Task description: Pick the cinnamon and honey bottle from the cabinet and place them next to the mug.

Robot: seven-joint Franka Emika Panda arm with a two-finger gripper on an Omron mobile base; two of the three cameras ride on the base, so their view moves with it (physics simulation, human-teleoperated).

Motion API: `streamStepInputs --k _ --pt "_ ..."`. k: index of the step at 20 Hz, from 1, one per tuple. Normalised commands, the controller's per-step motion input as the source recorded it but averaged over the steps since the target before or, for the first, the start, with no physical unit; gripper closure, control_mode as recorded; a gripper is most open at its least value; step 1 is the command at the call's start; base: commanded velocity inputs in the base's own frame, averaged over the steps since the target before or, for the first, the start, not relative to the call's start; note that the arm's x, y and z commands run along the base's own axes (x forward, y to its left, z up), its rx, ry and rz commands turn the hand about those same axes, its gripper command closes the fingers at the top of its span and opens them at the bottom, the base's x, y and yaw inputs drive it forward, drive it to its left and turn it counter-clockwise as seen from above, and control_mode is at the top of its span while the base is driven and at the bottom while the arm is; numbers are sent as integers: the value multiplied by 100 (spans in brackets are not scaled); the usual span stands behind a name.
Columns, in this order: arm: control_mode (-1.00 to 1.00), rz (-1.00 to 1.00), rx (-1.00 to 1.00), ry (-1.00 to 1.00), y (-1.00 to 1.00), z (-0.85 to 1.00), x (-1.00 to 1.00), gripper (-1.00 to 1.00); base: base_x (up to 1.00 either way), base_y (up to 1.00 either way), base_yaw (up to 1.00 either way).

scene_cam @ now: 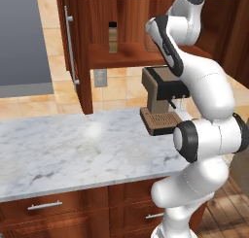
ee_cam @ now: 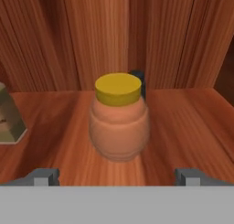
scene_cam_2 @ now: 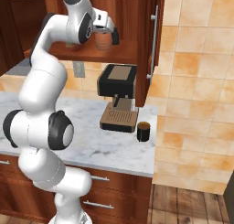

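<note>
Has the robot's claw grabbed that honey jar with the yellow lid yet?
Apart. In the hand view, the honey bottle stands on the cabinet shelf, beyond the open gripper, with bare wood showing between both fingertips and the jar.

The honey bottle (ee_cam: pixel 119 120) stands on the cabinet (scene_cam: pixel 82 52) shelf (cinnamon (scene_cam: pixel 113 38) further along), above the coffee machine (scene_cam_2: pixel 118 97).

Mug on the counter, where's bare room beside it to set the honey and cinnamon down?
The mug stands near the counter's right edge, close beside the coffee machine: tight there. In front of both lies an open strip of marble counter. The widest bare stretch is left of the machine, below the open cabinet.
</note>
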Motion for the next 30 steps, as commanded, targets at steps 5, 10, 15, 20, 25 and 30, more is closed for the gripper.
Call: streamStepInputs --k 5,10,15,20,25,30 --pt "-100 0 0 0 0 1 25 -100 0 0 0" --pt "-100 0 0 0 0 1 29 -100 0 0 0" --pt "-100 0 0 0 0 0 37 -100 0 0 0" --pt "-100 0 0 0 0 0 30 -100 0 0 0" --pt "-100 0 0 0 0 0 33 -100 0 0 0" --pt "-100 0 0 1 0 0 31 -100 0 0 0"
